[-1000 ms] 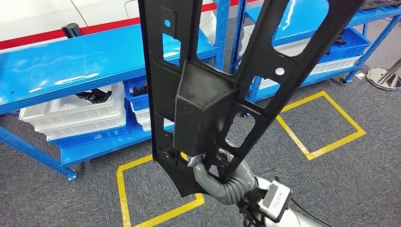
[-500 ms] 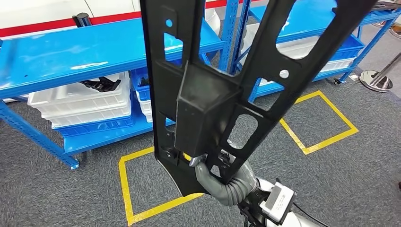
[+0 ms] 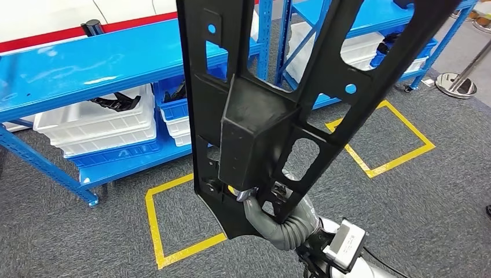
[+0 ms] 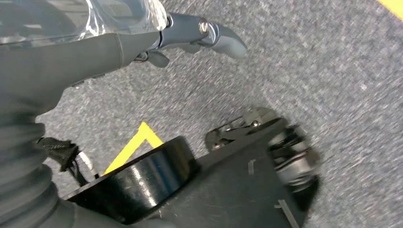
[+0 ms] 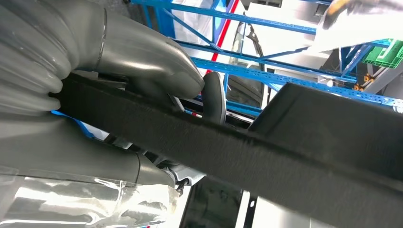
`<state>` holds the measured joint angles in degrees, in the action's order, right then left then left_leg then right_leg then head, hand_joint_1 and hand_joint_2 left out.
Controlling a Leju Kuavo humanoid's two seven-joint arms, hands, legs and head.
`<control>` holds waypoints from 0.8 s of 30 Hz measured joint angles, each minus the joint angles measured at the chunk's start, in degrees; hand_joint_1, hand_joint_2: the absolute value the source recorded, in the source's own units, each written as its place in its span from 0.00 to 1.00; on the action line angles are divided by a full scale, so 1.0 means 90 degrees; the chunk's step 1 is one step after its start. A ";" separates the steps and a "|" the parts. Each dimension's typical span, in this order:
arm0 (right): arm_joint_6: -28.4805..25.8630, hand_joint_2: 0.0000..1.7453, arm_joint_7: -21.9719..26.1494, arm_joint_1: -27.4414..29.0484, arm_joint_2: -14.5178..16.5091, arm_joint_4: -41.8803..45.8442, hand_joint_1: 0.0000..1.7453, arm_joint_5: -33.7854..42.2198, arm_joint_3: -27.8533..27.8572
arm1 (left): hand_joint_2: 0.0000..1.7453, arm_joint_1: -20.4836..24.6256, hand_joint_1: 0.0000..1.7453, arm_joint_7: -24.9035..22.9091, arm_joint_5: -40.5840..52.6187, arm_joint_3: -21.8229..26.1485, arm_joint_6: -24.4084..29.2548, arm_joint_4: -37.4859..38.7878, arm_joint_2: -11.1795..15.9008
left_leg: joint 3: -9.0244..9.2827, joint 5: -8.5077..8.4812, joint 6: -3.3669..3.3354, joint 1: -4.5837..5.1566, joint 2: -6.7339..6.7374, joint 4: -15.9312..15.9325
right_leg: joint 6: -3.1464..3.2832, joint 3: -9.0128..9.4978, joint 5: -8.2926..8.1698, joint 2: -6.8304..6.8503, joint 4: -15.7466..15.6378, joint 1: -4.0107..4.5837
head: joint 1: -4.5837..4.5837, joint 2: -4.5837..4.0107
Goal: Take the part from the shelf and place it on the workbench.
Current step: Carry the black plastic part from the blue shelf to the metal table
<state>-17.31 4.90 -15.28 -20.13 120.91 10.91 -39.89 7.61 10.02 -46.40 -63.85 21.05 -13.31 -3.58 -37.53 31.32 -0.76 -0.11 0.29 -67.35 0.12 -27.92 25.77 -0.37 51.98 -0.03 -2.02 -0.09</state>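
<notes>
The right hand (image 3: 260,202) grips the lower end of the black part (image 3: 255,121), thumb (image 5: 157,61) and fingers (image 5: 214,97) clamped across its edge, holding it upright, near the camera. The left hand (image 4: 190,35) hangs over grey carpet (image 3: 405,220), holding nothing, fingers loosely apart. Beyond stand blue shelves (image 3: 87,63) with white bins (image 3: 98,124).

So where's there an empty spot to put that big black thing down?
The long blue shelf top is mostly bare, with only a small dark cylinder at its far edge. The grey carpet inside both yellow floor squares is bare too. Below that shelf top it is crowded with white bins. The right hand holds the black part.
</notes>
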 joint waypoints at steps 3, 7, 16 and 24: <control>0.0001 1.00 -0.0008 0.0042 -0.0011 0.0005 1.00 0.0012 -0.0001 | 1.00 -0.0003 0.00 -0.0022 0.0002 0.0000 -0.0001 0.0000 0.0002 | 0.0079 -0.0038 0.0016 -0.0005 -0.0012 -0.0245 | -0.0014 -0.0087 -0.0079 -0.0115 0.0006 0.0005 | -0.0001 0.0000; -0.0001 1.00 -0.0008 0.0051 -0.0023 0.0030 1.00 0.0022 -0.0002 | 1.00 -0.0019 0.00 -0.0067 0.0004 -0.0002 -0.0002 0.0005 0.0014 | 0.1104 -0.0613 -0.0106 -0.0011 -0.0404 0.1473 | -0.0078 -0.0160 -0.0137 -0.0319 0.0038 0.0017 | -0.0004 0.0000; 0.0009 1.00 -0.0024 0.0093 -0.0069 0.0085 1.00 0.0046 0.0022 | 1.00 -0.0060 0.00 -0.0113 0.0014 -0.0002 -0.0021 0.0015 0.0017 | 0.1083 -0.0716 -0.0314 -0.0056 -0.0035 0.1707 | -0.0344 -0.0973 0.0586 -0.0085 0.1530 -0.0026 | -0.0046 0.0002; 0.0012 1.00 -0.0038 0.0124 -0.0083 0.0101 1.00 0.0065 0.0043 | 1.00 -0.0080 0.00 -0.0149 0.0076 -0.0007 -0.0027 0.0019 0.0021 | 0.1082 -0.0664 -0.0197 0.0007 0.0464 0.1645 | -0.0326 -0.0236 -0.0112 0.0415 0.0154 -0.0038 | -0.0040 0.0002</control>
<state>-17.20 4.56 -14.17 -20.87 121.82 11.49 -39.50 6.89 8.67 -45.72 -63.91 20.80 -13.14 -3.39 -27.79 25.35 -2.53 -0.05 4.46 -52.54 -2.82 -30.04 24.76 3.36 53.36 -0.38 -2.37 -0.07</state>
